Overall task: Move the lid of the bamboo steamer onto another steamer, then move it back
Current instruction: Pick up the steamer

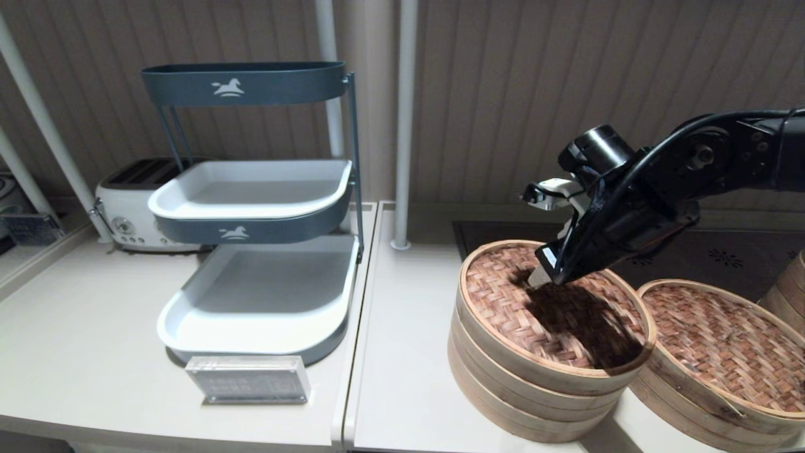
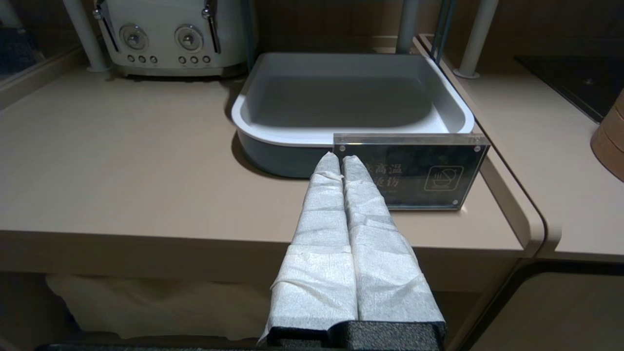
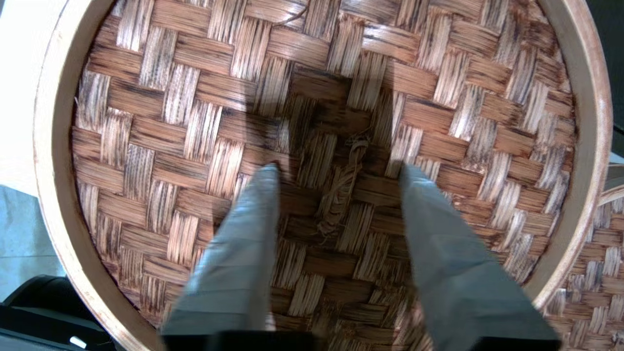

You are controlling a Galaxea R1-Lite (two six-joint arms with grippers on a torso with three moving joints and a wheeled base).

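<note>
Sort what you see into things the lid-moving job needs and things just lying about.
Job: reddish-brown woven bamboo steamer lid; shallower pale bamboo steamer; right gripper, open above the lid's knot.
Lying about: white toaster; grey tiered tray rack; acrylic sign; parked left gripper.

The right gripper [image 1: 546, 272] and its shadow hide the middle of the lid [image 1: 503, 283] in the head view, so its knot [image 3: 341, 187] shows only from the right wrist. The second steamer [image 1: 710, 384] runs off the lower right edge of the head view, and a third one [image 1: 789, 283] is cut by the right edge. The toaster [image 1: 129, 217] at the left is partly behind the rack [image 1: 251, 226]. The sign [image 1: 248, 379] text is too small to read in the head view; from the left wrist, the left gripper [image 2: 340, 161] covers part of it.
</note>
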